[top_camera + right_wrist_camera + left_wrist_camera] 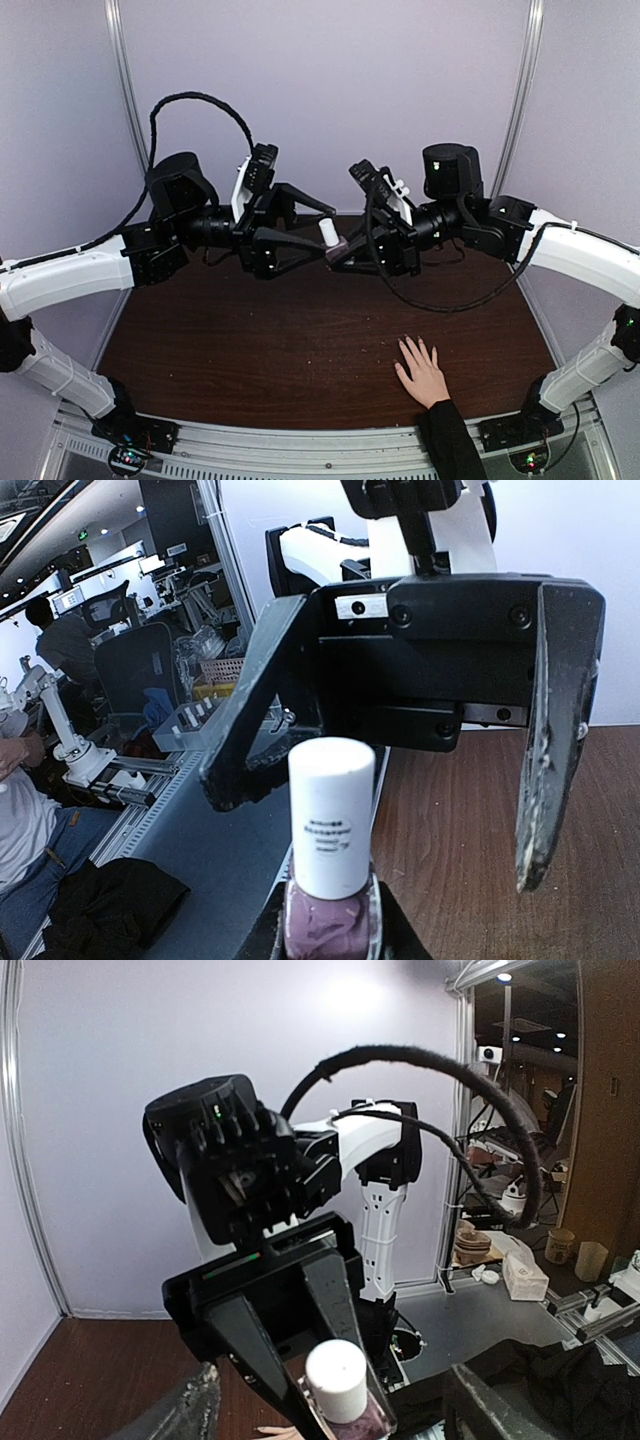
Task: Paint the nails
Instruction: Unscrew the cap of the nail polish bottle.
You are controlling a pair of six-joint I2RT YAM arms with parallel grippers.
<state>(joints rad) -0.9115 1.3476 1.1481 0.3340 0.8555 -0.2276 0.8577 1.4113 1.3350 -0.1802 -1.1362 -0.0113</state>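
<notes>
A light-skinned hand [422, 375] with a black sleeve lies flat, fingers spread, on the brown table at the near right. Its nails [406, 341] are too small to make out. Both grippers hover mid-air above the table's far middle, facing each other. My right gripper [343, 250] is shut on the body of a purple nail polish bottle [328, 925] with a white cap [331, 815]. My left gripper [329, 233] is open, its jaws spread either side of the cap [336, 1378] without touching it. The left fingers [553, 730] show wide apart in the right wrist view.
The brown table [250, 350] is bounded by a metal rail [300, 450] at the near edge and purple walls behind. A black cable [200, 100] loops above the left arm. The sleeve [450, 445] crosses the near edge by the right arm's base.
</notes>
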